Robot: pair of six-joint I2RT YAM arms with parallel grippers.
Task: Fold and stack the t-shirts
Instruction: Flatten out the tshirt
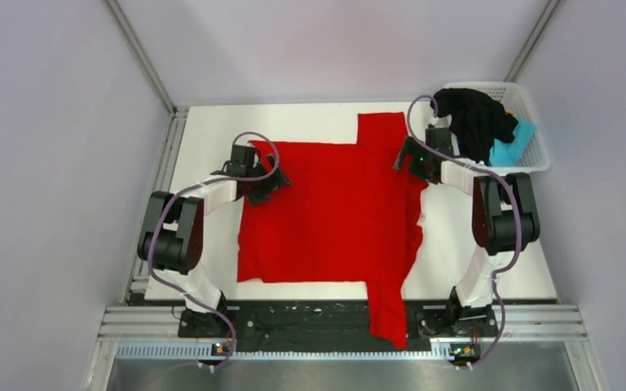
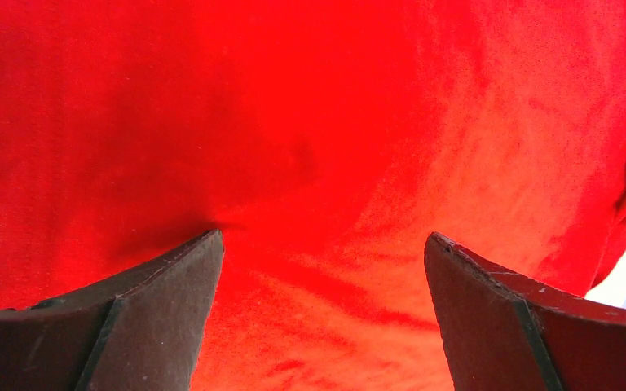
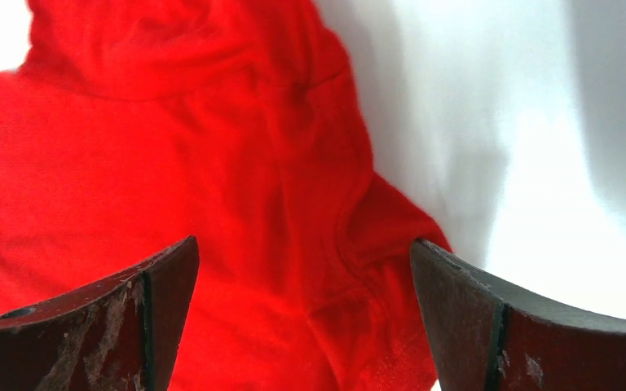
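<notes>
Overhead view first. Red shirt (image 1: 334, 212) lies spread over the middle of the white table (image 1: 204, 130), mostly flat. One narrow part reaches toward the far edge, right of centre. Another narrow part hangs over the near edge, onto the black rail between the arm bases. The shirt's right edge is uneven and wrinkled.

Left gripper (image 1: 271, 186) sits over the shirt's far left corner. Right gripper (image 1: 407, 161) sits at the shirt's far right edge, just beside the far narrow part. White basket (image 1: 538, 155) stands at the far right corner of the table. Black shirt (image 1: 473, 118) is bunched in it and spills over its left rim. Blue shirt (image 1: 509, 151) shows below the black one, inside the basket. From this height I cannot tell whether either gripper touches cloth.

Left wrist view. Left gripper (image 2: 324, 238) has its fingers (image 2: 155, 318) spread wide, nothing between them. Red shirt (image 2: 334, 106) fills almost the whole view under the tips, with a soft crease near the left tip. A sliver of white table shows at the lower right.

Right wrist view. Right gripper (image 3: 303, 242) is also spread wide and holds nothing; its fingers (image 3: 505, 326) are scuffed. Red shirt (image 3: 171, 163) covers the left half, folded and wrinkled, with a seam curving between the tips. Bare table (image 3: 538, 122) lies to the right. The right fingertip sits at the cloth's edge.
</notes>
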